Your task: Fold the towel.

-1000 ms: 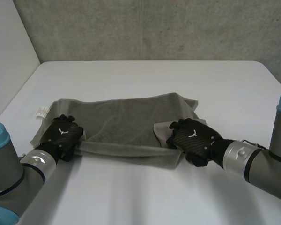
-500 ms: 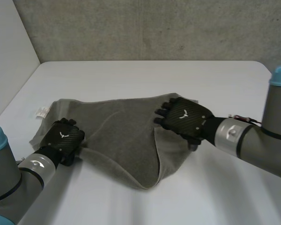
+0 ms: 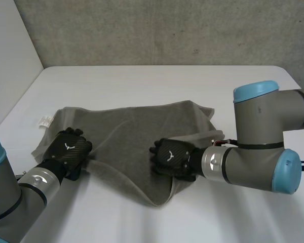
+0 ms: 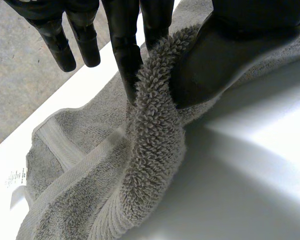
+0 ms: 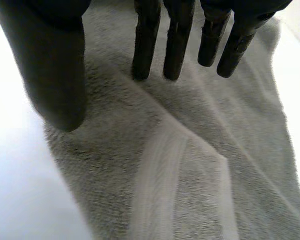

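You had a mid-grey towel (image 3: 137, 136) before you. Its looped terry pile was one plain colour, and a paler, smoother woven band (image 5: 159, 175) ran across it near the hem. Its care label (image 3: 44, 120), lying toward the table's left edge, was white with small dark print. The table (image 3: 157, 86) itself was plain white. Your left hand (image 3: 68, 147) and right hand (image 3: 171, 157) were both black with a faint woven texture, and each carried a small white mark on its back. Your left arm (image 3: 20, 197) and right arm (image 3: 263, 126) were grey with light-blue caps and silver wrist rings. The wall (image 3: 167, 30) beyond the table's far edge was speckled grey concrete.
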### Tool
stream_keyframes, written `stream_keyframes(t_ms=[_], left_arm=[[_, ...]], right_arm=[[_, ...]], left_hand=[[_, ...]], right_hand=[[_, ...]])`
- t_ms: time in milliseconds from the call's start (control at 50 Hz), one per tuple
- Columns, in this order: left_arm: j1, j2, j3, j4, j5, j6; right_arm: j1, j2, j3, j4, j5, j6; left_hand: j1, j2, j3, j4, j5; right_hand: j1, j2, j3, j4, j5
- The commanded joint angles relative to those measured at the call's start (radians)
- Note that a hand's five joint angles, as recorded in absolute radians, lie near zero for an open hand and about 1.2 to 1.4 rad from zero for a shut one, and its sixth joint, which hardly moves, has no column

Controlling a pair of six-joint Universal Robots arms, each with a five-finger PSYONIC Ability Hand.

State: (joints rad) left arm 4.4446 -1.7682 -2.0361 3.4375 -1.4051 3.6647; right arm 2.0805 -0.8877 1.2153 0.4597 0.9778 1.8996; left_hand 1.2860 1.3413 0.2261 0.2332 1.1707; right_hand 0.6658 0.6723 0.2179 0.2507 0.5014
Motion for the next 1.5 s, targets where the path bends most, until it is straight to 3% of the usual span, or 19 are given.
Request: stream_keyframes(t_ms=[20,40,140,240,380,520,540,640,740,880,960,1100,1260,1400,1500], left_arm=[[0.002,0.001,0.000,0.000,0.000,0.000],[0.005,0.001,0.000,0.000,-0.001,0.000],[0.015,0.001,0.000,0.000,-0.002,0.000],[0.016,0.001,-0.001,-0.001,0.000,0.000],[0.012,0.006,-0.003,-0.001,0.000,0.000],[0.007,0.007,-0.003,-0.001,-0.003,0.000],[0.005,0.006,-0.003,0.000,-0.003,0.000],[0.002,0.004,-0.003,0.000,-0.005,0.000],[0.005,0.001,-0.001,0.000,-0.008,0.000],[0.016,0.000,-0.001,0.000,-0.005,0.000],[0.018,0.000,-0.001,0.000,-0.005,0.000],[0.028,0.020,0.000,-0.032,-0.008,0.005],[0.027,0.122,0.045,-0.136,0.000,-0.002],[0.030,0.196,0.172,-0.231,0.000,-0.011],[0.028,0.210,0.224,-0.267,0.002,-0.028]], right_arm=[[0.007,0.018,-0.010,0.008,0.061,-0.033],[0.006,0.015,-0.013,0.010,0.074,-0.031],[-0.027,-0.057,0.004,0.007,0.067,0.035],[-0.112,-0.175,0.119,-0.038,0.062,0.197],[-0.220,-0.361,0.458,-0.242,0.081,0.315],[-0.270,-0.379,0.584,-0.408,0.117,0.393],[-0.270,-0.381,0.604,-0.455,0.113,0.412],[-0.270,-0.375,0.627,-0.573,0.073,0.435],[-0.270,-0.341,0.636,-0.616,0.030,0.440],[-0.272,-0.301,0.633,-0.622,-0.002,0.437],[-0.283,-0.301,0.630,-0.619,-0.004,0.435],[-0.312,-0.347,0.635,-0.569,0.010,0.435],[-0.320,-0.545,0.543,-0.288,-0.011,0.451],[-0.320,-0.602,0.290,-0.176,0.004,0.677],[-0.316,-0.600,0.210,-0.138,0.005,0.714]], left_hand=[[0.110,0.055,-0.052,-0.059,0.051],[0.110,0.055,-0.052,-0.059,0.051],[0.110,0.055,-0.052,-0.059,0.051],[0.110,0.055,-0.052,-0.059,0.051],[0.110,0.055,-0.052,-0.059,0.051],[0.110,0.055,-0.052,-0.059,0.051],[0.110,0.055,-0.052,-0.059,0.051],[0.110,0.055,-0.052,-0.059,0.051],[0.110,0.055,-0.052,-0.059,0.051],[0.110,0.055,-0.052,-0.059,0.051],[0.110,0.055,-0.052,-0.059,0.051],[0.110,0.055,-0.052,-0.059,0.051],[0.110,0.055,-0.052,-0.059,0.051],[0.110,0.055,-0.052,-0.059,0.051],[0.110,0.055,-0.052,-0.059,0.051]], right_hand=[[0.464,0.458,-0.043,-0.076,0.454],[0.728,0.721,-0.043,-0.076,0.718],[0.730,0.724,-0.043,-0.076,0.720],[0.730,0.724,-0.043,-0.076,0.720],[0.730,0.724,-0.043,-0.076,0.720],[0.730,0.724,-0.043,-0.076,0.720],[0.528,0.522,-0.043,-0.076,0.518],[0.248,0.241,-0.043,-0.076,0.238],[0.241,0.235,-0.043,-0.076,0.231],[0.356,0.349,-0.043,-0.076,0.346],[0.729,0.723,-0.043,-0.076,0.719],[0.730,0.724,-0.043,-0.076,0.720],[0.730,0.724,-0.043,-0.076,0.720],[0.730,0.724,-0.043,-0.076,0.720],[0.730,0.724,-0.043,-0.076,0.720]])
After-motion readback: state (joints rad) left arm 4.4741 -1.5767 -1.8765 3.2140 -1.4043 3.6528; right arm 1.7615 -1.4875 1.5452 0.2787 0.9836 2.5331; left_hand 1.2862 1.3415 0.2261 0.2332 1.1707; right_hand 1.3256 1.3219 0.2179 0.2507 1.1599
